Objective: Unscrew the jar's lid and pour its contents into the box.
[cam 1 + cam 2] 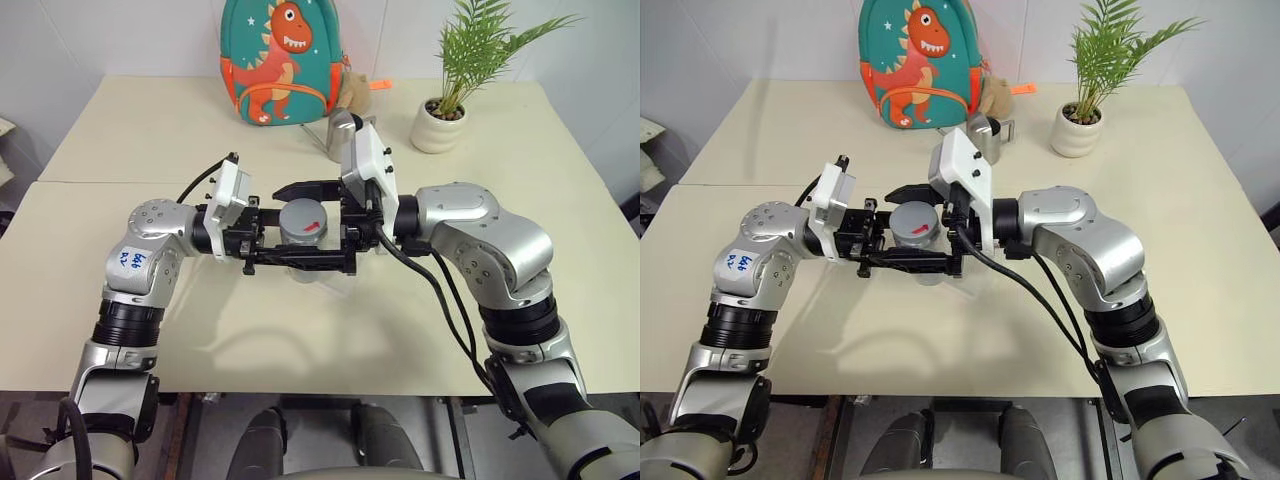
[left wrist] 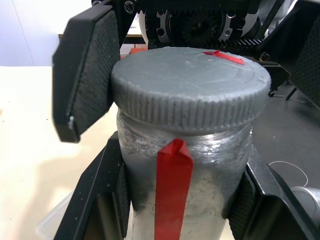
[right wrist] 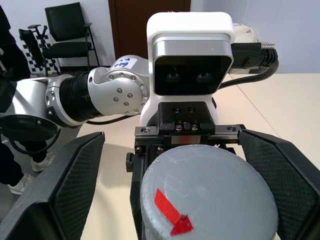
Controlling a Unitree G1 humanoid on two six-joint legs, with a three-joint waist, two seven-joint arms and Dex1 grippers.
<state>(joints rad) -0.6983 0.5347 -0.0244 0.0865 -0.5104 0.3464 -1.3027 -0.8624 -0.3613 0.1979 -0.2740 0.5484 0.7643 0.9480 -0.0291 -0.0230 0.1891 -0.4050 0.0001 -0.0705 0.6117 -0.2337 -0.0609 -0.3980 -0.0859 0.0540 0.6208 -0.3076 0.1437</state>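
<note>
The jar (image 2: 182, 185) is metallic grey with a strip of red tape down its side, and it is held upright above the table. My left gripper (image 2: 182, 200) is shut on its body, one finger on each side. The lid (image 3: 210, 195), grey with a red arrow mark, sits on the jar. My right gripper (image 3: 172, 150) comes from the opposite side and stands open, with its pads (image 3: 65, 185) flanking the lid and gaps between. The contents are hidden inside the jar. A corner of the clear box (image 2: 52, 222) shows on the table below the jar.
At the table's far edge lean a green dinosaur backpack (image 1: 283, 60) and a potted plant (image 1: 440, 125). A shiny steel pitcher (image 1: 342, 135) stands just behind my right wrist. A seam (image 1: 100, 182) crosses the table on the left.
</note>
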